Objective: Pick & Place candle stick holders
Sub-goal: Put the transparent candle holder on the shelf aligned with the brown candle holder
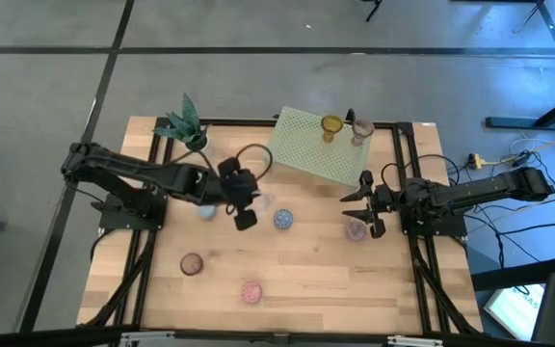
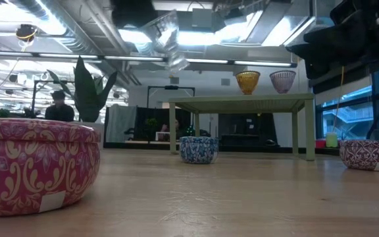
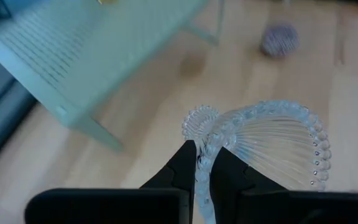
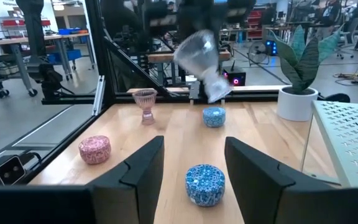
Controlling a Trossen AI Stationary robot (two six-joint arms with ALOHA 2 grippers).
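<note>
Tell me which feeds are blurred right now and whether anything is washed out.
Left wrist view: the green rack and the far cup are soft, while the clear glass holder in the left claw is sharper. Right wrist view: that same lifted glass is streaked by motion blur. Low view: the near pink holder is soft, and the ceiling lights glare.

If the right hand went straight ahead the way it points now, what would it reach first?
Most likely the clear glass in the left claw, which is held up ahead of the open right hand's fingers in its wrist view. The two blue holders lie lower, on the table.
</note>
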